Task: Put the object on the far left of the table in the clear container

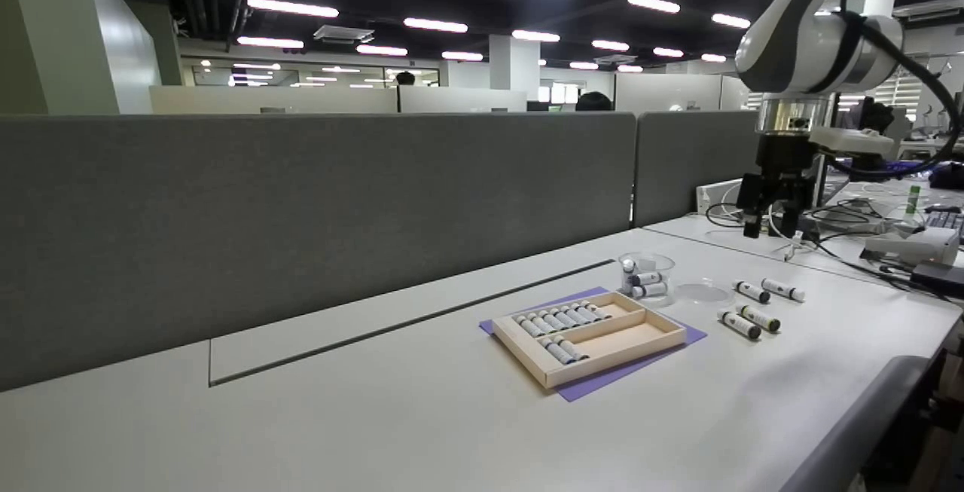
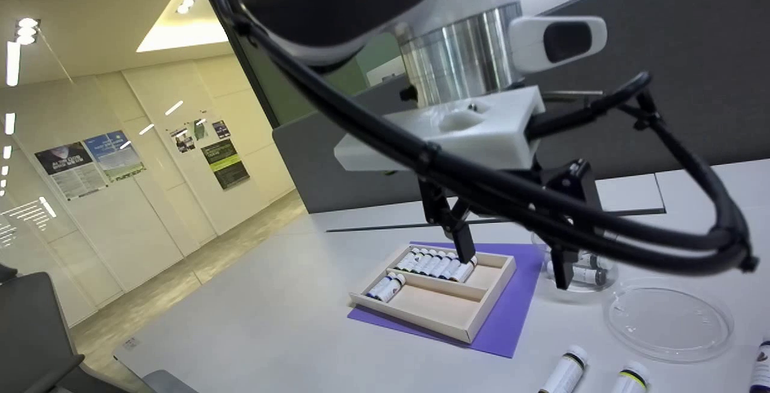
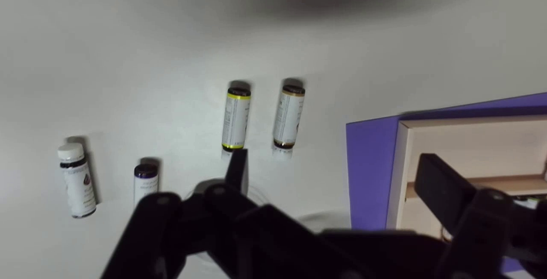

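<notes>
The clear container (image 1: pixel 668 273) stands upright on the white table (image 1: pixel 392 424) with several small bottles inside; in an exterior view it (image 2: pixel 586 289) is partly hidden by my gripper and cable. Several labelled bottles lie loose on the table. In the wrist view, the leftmost is a white-capped bottle (image 3: pixel 80 185). To its right lie a purple-banded bottle (image 3: pixel 145 183), a yellow-banded bottle (image 3: pixel 236 118) and a brown-banded bottle (image 3: pixel 289 116). My gripper (image 3: pixel 334 159) is open and empty above the table, fingers wide apart; it also shows in both exterior views (image 1: pixel 770 224) (image 2: pixel 514 268).
A wooden tray (image 1: pixel 527 356) with rows of bottles lies on purple paper (image 1: pixel 584 390) beside the container. A clear round lid (image 1: pixel 704 294) lies between the container and loose bottles. A grey partition (image 1: pixel 316 228) runs along the back. Cables (image 1: pixel 843 217) lie at the far end.
</notes>
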Controlling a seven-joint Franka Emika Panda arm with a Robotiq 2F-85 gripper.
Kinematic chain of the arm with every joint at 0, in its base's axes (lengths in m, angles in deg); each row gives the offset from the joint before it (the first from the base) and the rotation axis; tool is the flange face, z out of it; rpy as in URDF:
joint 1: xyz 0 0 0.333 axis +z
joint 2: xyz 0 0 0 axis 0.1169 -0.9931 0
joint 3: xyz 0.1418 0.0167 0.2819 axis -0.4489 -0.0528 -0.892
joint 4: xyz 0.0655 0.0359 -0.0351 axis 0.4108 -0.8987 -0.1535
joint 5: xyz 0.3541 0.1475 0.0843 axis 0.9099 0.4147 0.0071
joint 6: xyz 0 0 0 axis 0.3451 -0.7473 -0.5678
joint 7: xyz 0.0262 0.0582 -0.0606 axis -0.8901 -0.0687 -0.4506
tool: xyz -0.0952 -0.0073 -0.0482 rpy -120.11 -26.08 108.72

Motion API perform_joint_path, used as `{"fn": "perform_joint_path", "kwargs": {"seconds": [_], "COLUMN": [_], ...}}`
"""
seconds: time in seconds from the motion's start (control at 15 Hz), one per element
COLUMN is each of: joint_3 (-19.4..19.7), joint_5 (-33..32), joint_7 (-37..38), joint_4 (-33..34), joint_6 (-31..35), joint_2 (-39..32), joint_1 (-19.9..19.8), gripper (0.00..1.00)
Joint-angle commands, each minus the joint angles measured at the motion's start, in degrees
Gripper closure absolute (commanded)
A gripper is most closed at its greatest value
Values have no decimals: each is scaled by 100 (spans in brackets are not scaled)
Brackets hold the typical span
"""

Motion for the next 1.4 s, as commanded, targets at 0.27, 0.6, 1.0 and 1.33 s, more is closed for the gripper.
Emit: {"fn": "perform_joint_path", "kwargs": {"seconds": [0.27, 0.6, 1.0, 1.33], "joint_3": [-812, -1239, -1481, -1578], "joint_5": [351, 311, 291, 223], "joint_7": [256, 297, 315, 333], "joint_4": [677, 901, 1049, 1092], "joint_6": [505, 737, 972, 1106], "joint_2": [-1679, -2262, -2598, -2743], "joint_1": [-545, -878, -1125, -1246], "gripper": [0, 0, 10, 58]}}
